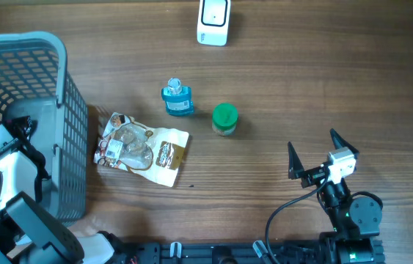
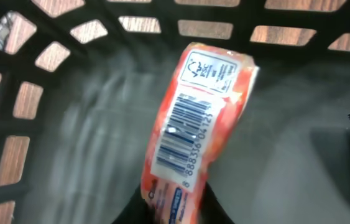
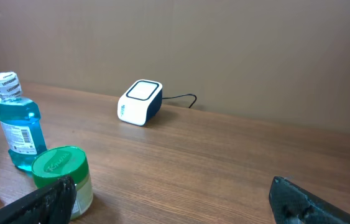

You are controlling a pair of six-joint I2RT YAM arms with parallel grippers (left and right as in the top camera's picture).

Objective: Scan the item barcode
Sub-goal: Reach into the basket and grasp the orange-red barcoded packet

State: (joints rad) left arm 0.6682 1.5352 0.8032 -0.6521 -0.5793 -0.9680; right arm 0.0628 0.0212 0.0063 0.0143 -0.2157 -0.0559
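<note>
An orange-red packet (image 2: 196, 124) with a white barcode label facing the camera fills the left wrist view. My left gripper (image 2: 178, 202) is shut on its lower end, down inside the grey basket (image 1: 67, 95). From overhead the packet is hidden by the basket and my left arm (image 1: 4, 172). The white scanner (image 1: 213, 22) stands at the table's far edge and shows in the right wrist view as the scanner (image 3: 140, 102). My right gripper (image 1: 312, 141) rests near the front right, open and holding nothing, with its jaws wide apart in the right wrist view.
A blue mouthwash bottle (image 1: 177, 99) and a green-lidded jar (image 1: 224, 119) stand mid-table. A flat snack bag (image 1: 141, 149) lies beside the basket. The basket's mesh wall (image 2: 131, 25) rises close behind the packet.
</note>
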